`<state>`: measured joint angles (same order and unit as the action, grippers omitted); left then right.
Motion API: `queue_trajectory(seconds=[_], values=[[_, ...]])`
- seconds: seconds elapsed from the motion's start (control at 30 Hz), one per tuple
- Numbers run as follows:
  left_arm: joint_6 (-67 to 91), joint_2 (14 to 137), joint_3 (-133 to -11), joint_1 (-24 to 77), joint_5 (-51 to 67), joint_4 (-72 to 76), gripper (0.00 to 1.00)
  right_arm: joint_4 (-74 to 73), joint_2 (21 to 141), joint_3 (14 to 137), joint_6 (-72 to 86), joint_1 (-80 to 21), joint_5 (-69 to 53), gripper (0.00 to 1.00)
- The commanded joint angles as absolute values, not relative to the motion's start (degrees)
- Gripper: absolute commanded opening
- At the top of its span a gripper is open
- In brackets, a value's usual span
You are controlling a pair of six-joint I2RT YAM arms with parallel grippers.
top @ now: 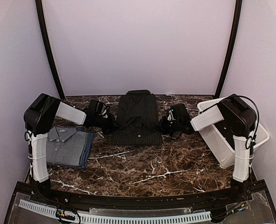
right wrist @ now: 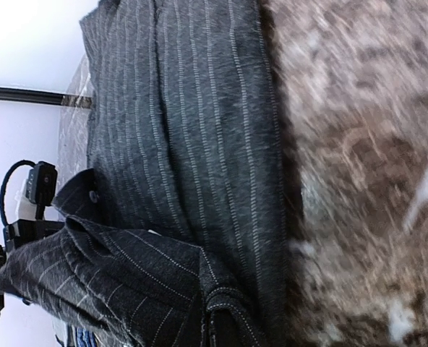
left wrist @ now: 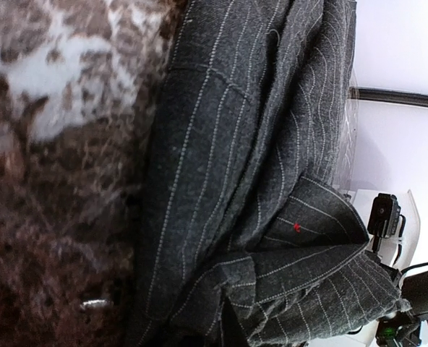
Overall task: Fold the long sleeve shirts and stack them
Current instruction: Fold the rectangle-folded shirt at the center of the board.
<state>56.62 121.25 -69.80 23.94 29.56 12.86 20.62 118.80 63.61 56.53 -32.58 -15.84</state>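
A charcoal pinstripe shirt (top: 138, 116) lies part-folded at the middle back of the table. My left gripper (top: 106, 122) is at its left edge and my right gripper (top: 169, 124) is at its right edge. In the left wrist view the pinstripe cloth (left wrist: 257, 217) bunches up into the jaws at the bottom centre. The right wrist view shows the same cloth (right wrist: 199, 181) gathered into its jaws, so both are shut on the shirt. The fingers are hidden under cloth. A folded grey shirt (top: 65, 142) lies on a blue one (top: 88, 149) at the left.
A white plastic tub (top: 219, 140) stands tilted at the right edge, beside the right arm. Dark brown marble tabletop (top: 147, 168) lies in front of the shirts. Purple walls close in the back and both sides.
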Motion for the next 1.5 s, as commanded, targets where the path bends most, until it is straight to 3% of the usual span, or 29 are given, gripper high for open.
queue_trajectory(seconds=[0.0,0.4,0.8,0.83,0.9,1.0,1.07,1.2,1.37,1.47], values=[[56.92,117.01,-63.93,25.14,30.2,11.39,0.0,20.1,114.57,58.38,56.95,-33.06,-17.5,0.0],[62.01,101.22,-45.46,31.07,27.91,15.84,0.0,21.33,102.59,45.39,58.23,-37.1,-17.08,0.0],[59.9,97.58,-50.21,31.05,26.02,11.43,0.01,16.7,101.84,51.16,55.01,-35.59,-18.03,0.0],[59.62,97.94,-50.46,30.99,25.82,11.25,0.04,16.36,102.14,51.75,54.63,-35.4,-18.16,0.02],[59.36,98.1,-51.02,30.71,25.5,11.22,0.16,15.23,102.37,53.17,53.57,-35.05,-18.39,0.16],[57.33,97.23,-51.57,29.46,24.63,11.18,0.44,12.88,101.76,55.63,51.13,-34.63,-17.91,0.36],[54.75,96.33,-52.73,28.78,23.22,9.55,0.54,10.8,100.92,57.15,48.74,-34.63,-16.93,0.5],[48.8,93.82,-55.3,28.14,20.38,4.79,0.68,5.3,99.53,59.99,43.38,-35.17,-13.53,0.64],[44.24,91.08,-55.56,28.2,21.23,2.89,0.75,1.73,96.64,60.16,38.53,-37.46,-7.85,0.72],[42.65,89.95,-55.53,28.9,20.78,0.9,0.65,0.82,96.94,61.06,35.62,-40.12,-6.11,0.68]])
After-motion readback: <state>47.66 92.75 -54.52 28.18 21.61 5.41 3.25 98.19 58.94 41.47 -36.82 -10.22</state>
